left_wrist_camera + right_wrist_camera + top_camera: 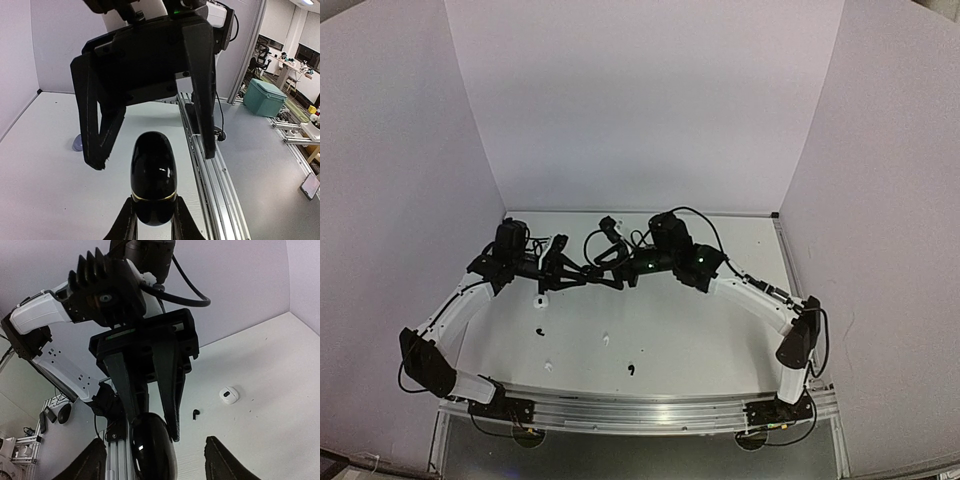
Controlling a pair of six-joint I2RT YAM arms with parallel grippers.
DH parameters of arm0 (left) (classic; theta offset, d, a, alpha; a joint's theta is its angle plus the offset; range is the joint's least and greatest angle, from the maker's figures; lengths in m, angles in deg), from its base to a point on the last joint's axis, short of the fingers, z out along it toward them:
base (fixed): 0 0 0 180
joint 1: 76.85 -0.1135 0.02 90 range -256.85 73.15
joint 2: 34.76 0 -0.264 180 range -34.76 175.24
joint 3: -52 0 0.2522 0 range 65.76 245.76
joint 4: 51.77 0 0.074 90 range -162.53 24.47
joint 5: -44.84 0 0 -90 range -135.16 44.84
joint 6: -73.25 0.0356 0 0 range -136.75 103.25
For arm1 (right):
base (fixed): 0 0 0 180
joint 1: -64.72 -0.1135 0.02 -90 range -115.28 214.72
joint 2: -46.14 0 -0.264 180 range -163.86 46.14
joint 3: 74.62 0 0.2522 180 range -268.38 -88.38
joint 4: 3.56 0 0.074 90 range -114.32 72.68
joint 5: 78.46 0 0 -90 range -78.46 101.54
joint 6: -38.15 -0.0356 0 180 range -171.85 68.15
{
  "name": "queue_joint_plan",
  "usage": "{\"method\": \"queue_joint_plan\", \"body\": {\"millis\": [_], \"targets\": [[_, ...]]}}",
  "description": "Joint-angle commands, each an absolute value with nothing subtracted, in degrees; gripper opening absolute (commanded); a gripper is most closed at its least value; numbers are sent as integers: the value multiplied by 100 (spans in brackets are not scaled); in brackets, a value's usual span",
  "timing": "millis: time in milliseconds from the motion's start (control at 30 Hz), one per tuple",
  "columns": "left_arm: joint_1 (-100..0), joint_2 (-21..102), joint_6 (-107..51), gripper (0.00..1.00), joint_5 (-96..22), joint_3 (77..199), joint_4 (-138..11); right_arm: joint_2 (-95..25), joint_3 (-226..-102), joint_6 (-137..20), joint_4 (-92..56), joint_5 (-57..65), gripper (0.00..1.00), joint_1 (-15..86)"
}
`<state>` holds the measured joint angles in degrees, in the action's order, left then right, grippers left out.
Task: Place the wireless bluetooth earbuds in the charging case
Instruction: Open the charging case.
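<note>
My left gripper (154,206) is shut on a glossy black pebble-shaped case (153,175) with a thin gold seam, and holds it above the table. My right gripper (160,465) is open, with its fingers (95,120) on either side of the case's far end and not touching it. The case also shows in the right wrist view (152,450). In the top view the two grippers meet at mid-table, left (586,272) and right (618,270). One black earbud (195,413) lies on the table next to a white case (229,395).
On the table in front lie a white case (541,299), black earbuds (538,333) (631,370) and white earbuds (607,340) (548,367). A small pale grey object (77,144) sits on the table. An aluminium rail (207,175) runs along the near edge.
</note>
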<state>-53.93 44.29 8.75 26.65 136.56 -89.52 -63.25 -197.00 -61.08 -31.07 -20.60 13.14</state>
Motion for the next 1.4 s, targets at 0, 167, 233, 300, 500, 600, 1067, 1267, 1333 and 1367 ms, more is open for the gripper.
{"method": "queue_joint_plan", "body": {"millis": [0,167,233,300,500,600,1067,1267,1333,1367], "targets": [[-5418,4401,759,0,2675,13704,-8701,-6478,-19727,-6111,-3028,-2131,56,1313],[-5418,4419,722,0,2743,13695,-8608,-6545,-19731,-6099,-3034,-2029,46,1313],[-5418,4426,716,0,2765,13695,-8613,-6558,-19741,-6099,-3032,-2001,39,1314],[-5418,4430,752,0,2810,13705,-8680,-6566,-19750,-6099,-3025,-1979,31,1312],[-5417,4495,2083,0,2895,13908,-9813,-6587,-19800,-6185,-3022,-1909,31,1377],[-5417,4495,2453,0,2872,13961,-10124,-6611,-19844,-6286,-3017,-1906,31,1442],[-5418,4430,1677,0,2923,13792,-9306,-6769,-19799,-6398,-3050,-2006,29,1440],[-5418,4384,1670,0,2837,13698,-9145,-6910,-19879,-6881,-3036,-2325,31,1596],[-5417,4380,1572,0,2863,13632,-9087,-7061,-20047,-7119,-3045,-2451,33,1666],[-5417,4365,1449,0,2881,13568,-8993,-7142,-20139,-7202,-3045,-2503,34,1673]]}}
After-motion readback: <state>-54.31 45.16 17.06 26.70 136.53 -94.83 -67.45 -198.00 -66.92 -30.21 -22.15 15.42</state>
